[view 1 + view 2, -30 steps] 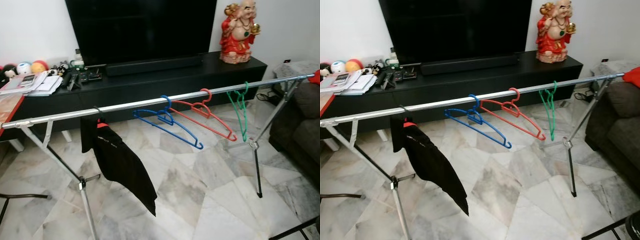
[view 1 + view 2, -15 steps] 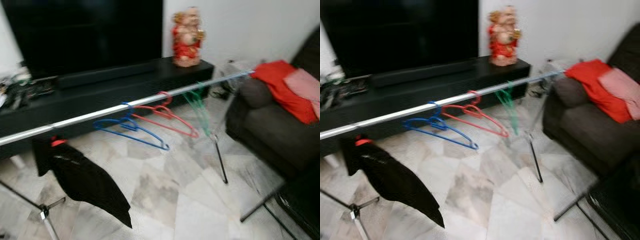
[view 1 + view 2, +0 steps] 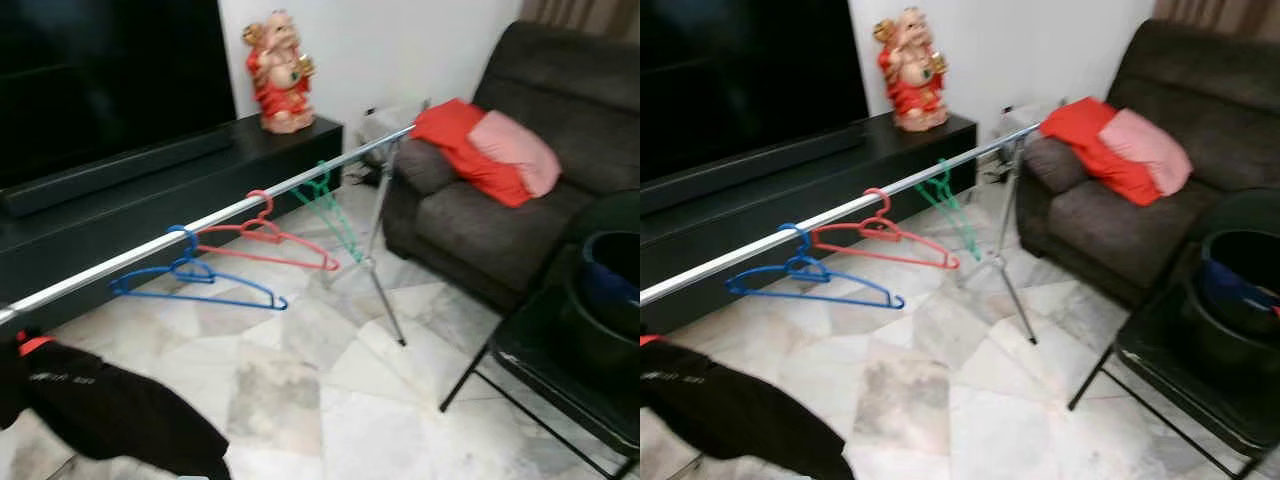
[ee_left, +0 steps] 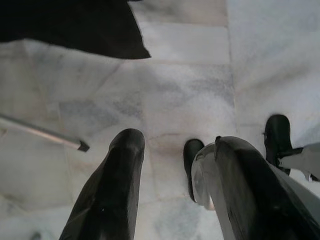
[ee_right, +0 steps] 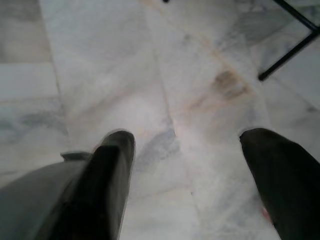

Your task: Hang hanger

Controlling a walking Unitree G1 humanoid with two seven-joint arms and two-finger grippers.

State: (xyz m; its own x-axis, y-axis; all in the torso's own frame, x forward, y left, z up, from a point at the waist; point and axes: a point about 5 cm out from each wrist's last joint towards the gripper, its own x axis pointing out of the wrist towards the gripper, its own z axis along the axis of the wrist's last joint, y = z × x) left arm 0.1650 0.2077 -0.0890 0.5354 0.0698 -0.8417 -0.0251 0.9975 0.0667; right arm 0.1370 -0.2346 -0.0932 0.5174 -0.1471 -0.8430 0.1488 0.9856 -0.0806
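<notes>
A silver clothes rail (image 3: 230, 212) runs across the room on folding legs. On it hang a blue hanger (image 3: 195, 285), a red hanger (image 3: 265, 238) and a green hanger (image 3: 330, 205). A black garment (image 3: 110, 415) hangs from the rail's left end. My left gripper (image 4: 177, 150) points down at the marble floor, open and holding nothing. My right gripper (image 5: 185, 145) also hangs over the floor, open and holding nothing.
A dark sofa (image 3: 520, 215) with red and pink cloths (image 3: 485, 150) stands at the right. A black folding stand (image 3: 545, 375) carrying a dark bucket (image 3: 605, 300) is at the near right. A black TV cabinet (image 3: 150, 190) with a red figurine (image 3: 278, 72) lies behind the rail.
The whole view has swung to the right: the rail and hangers slid left in the picture, and the sofa and bucket stand came into sight. The hangers stay on the rail.
</notes>
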